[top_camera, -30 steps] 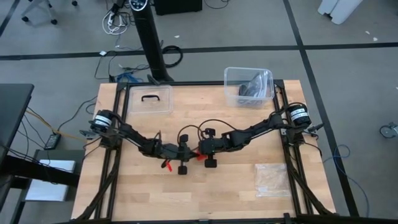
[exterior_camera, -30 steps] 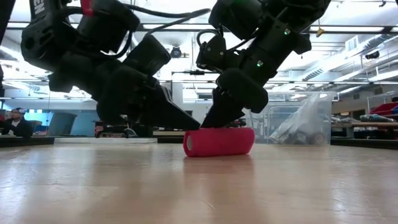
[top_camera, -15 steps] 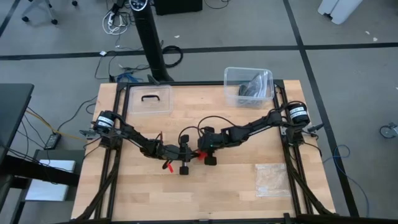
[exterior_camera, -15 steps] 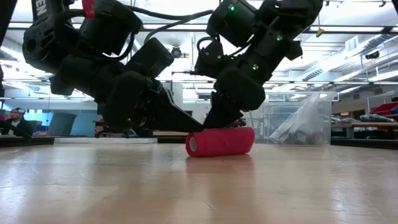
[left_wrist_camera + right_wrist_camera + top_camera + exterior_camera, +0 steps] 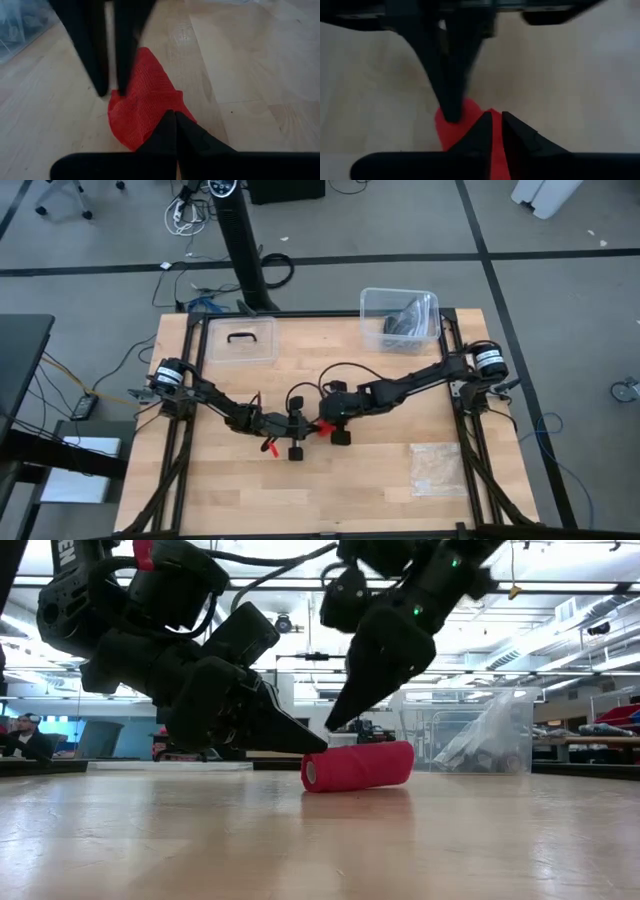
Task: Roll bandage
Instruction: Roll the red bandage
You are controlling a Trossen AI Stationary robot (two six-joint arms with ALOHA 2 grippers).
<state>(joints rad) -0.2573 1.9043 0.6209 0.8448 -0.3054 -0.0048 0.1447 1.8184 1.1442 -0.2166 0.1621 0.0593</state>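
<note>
Left tool (image 5: 312,743): fingers fully shut, tips low at the desk, touching the open end of the bright red soft fabric bandage roll (image 5: 358,766); whether any fabric is pinched between them, can't tell.

Right tool (image 5: 335,722): clear of the roll, just above and behind its near end, holding nothing. In its wrist view the fingers show a thin gap, barely parted.

Bandage reads as already rolled: a stubby cylinder lying on its side on the wooden desk (image 5: 380,470), mid-desk, between the two tools (image 5: 322,428).

Long axis runs roughly from left tool toward right arm's side. Left is in contact, so nearer. Roll sits just below the right tool.
</note>
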